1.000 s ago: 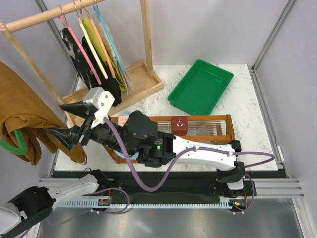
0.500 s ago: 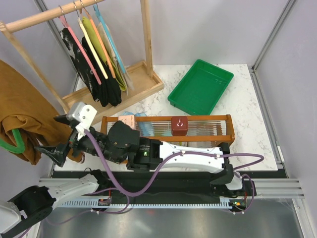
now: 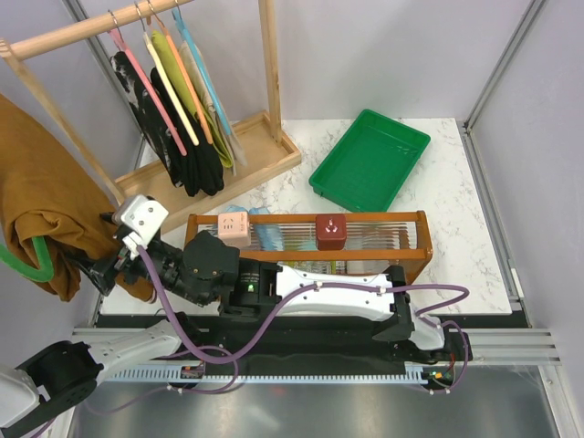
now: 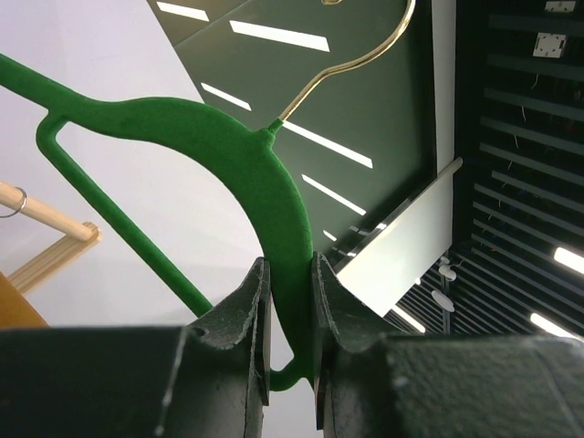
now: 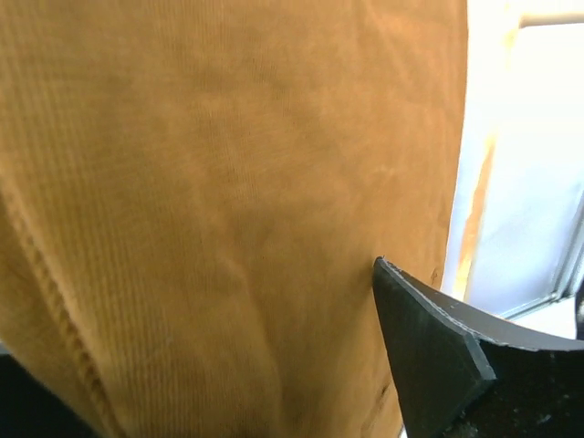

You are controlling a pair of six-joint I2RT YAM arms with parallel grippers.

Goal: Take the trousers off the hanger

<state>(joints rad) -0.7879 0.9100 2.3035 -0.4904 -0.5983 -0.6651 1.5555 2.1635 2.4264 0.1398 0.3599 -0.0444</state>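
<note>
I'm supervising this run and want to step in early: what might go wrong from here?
The left gripper pinches the hanger only at one shoulder, so a tug may twist it loose. The right gripper stands open against the trousers; it may catch just one layer and slip.

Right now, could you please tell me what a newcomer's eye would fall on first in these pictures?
The big rust-brown trousers stand out first, hanging at the far left of the overhead view, draped over a bright green hanger. The left gripper is clamped on that hanger's shoulder, while the right gripper reaches across the table's near left corner with open jaws against the cloth.
</note>
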